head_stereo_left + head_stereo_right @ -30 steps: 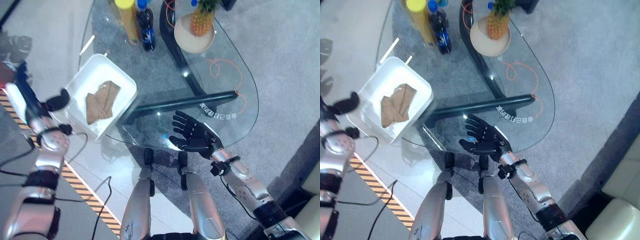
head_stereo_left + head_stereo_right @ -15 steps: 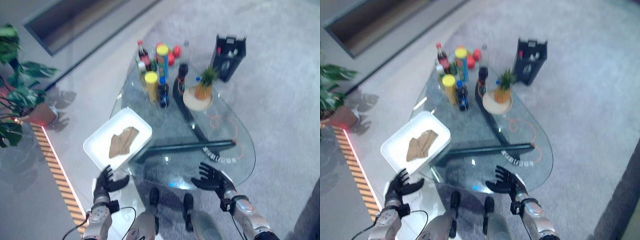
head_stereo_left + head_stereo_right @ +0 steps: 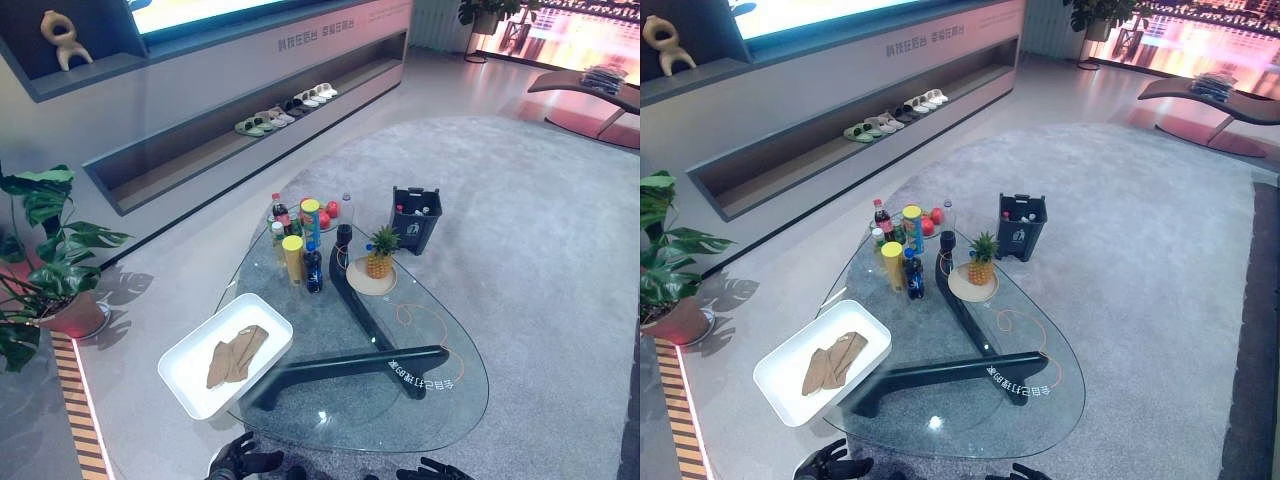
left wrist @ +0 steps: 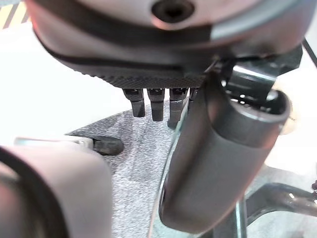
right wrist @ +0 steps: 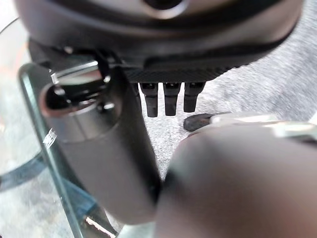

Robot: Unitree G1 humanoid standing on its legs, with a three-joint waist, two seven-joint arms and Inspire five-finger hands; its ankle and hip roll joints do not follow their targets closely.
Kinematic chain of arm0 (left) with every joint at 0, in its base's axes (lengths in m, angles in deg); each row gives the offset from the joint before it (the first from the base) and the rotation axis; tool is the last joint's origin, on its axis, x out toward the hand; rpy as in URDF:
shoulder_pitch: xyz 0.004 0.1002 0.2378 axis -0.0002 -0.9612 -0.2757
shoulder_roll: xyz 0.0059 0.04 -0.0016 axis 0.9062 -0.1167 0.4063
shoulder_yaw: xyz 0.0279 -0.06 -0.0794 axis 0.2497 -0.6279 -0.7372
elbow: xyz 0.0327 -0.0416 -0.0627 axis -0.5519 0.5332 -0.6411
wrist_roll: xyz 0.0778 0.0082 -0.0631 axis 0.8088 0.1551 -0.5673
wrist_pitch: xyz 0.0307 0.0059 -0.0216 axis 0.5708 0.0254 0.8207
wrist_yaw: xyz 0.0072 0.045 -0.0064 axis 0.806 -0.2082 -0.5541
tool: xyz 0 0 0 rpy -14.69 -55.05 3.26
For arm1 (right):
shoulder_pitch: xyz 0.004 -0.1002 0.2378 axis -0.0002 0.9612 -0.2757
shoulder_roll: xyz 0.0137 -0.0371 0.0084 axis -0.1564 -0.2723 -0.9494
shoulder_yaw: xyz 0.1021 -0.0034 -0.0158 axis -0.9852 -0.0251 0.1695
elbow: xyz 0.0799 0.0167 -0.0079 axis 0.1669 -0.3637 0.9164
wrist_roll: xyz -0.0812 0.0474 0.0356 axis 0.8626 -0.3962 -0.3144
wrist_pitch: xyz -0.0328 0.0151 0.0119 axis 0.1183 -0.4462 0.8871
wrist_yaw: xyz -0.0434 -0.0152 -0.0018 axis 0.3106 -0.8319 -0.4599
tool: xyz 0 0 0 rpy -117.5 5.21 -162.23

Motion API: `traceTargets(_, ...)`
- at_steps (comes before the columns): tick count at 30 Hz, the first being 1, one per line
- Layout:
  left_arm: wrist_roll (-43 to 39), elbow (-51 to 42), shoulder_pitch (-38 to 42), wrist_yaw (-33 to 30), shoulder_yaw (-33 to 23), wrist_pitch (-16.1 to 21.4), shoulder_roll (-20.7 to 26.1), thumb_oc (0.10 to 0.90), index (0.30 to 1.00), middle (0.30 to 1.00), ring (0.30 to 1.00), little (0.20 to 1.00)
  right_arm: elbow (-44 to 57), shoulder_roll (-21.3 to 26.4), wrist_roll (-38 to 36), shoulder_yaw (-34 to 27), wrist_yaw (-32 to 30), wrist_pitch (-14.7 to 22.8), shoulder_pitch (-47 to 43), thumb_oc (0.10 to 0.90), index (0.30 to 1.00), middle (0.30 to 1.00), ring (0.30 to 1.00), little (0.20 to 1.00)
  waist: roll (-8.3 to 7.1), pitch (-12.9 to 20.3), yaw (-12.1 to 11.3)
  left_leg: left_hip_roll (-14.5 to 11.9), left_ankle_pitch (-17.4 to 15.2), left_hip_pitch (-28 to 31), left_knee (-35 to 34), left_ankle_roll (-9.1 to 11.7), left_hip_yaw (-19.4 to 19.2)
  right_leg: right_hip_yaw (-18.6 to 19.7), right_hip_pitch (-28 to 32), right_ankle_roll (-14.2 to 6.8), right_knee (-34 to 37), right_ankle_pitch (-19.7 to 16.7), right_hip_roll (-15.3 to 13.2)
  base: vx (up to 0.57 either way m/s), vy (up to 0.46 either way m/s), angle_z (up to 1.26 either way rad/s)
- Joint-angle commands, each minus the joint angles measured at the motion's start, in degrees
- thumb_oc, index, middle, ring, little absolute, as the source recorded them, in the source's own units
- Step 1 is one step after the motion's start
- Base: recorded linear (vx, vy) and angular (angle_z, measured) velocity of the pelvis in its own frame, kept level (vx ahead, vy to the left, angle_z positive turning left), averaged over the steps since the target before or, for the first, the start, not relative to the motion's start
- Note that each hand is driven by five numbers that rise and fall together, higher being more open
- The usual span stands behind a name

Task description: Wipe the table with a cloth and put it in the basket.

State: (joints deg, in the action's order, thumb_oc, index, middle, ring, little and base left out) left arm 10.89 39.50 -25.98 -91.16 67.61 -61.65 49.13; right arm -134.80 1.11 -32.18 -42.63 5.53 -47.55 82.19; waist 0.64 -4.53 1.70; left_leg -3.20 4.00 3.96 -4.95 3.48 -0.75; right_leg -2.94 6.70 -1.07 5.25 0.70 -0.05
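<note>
A brown cloth (image 3: pixel 235 355) lies crumpled in the white basket (image 3: pixel 190 385), which rests on the left end of the glass table (image 3: pixel 400 400). Both dark hands hang low by the table's near edge, apart from the cloth. My left hand (image 3: pixel 240 462) is below the basket, its fingers (image 4: pixel 156 104) straight and holding nothing. My right hand (image 3: pixel 430 470) is near the table's front right, its fingers (image 5: pixel 171 101) straight as well, nothing in it.
Several bottles and cans (image 3: pixel 305 250) stand at the table's far end beside a pineapple on a plate (image 3: pixel 377 262). A black bin (image 3: pixel 415 218) sits on the carpet beyond. A potted plant (image 3: pixel 50 280) stands left; a shoe shelf (image 3: pixel 280 105) lines the wall.
The whole picture has shifted: the camera now looks further out across the room. Both hands show lower, at the bottom edge. The cloth stays in the basket.
</note>
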Motion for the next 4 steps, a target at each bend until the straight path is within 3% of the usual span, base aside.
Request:
traceTargets(1,2.1,2.3,3.7,0.8,-0.6,2.0,-0.1,0.800,0.900,0.900,0.900,0.900,-1.0,-1.1,-0.2,-0.4,1.3,1.5,-2.3,0.800,0.900,0.900,0.900,0.900,-2.15,0.0,-0.5,2.7,-3.9,1.1,0.0,-1.2,0.2,-2.3,-0.8,-2.7,-0.5,-1.7,-1.5,0.00,0.010,-0.06)
traceTargets(4,1.5,2.0,3.9,0.9,-0.2,2.0,0.0,0.800,0.900,0.900,0.900,0.900,-0.9,-1.1,0.0,-0.1,1.2,1.4,-2.5,0.800,0.900,0.900,0.900,0.900,-1.99,0.0,-0.4,2.8,-4.1,1.2,0.0,-1.4,0.2,-2.2,-0.8,-2.7,-0.5,-1.7,-1.6,0.00,0.003,-0.02)
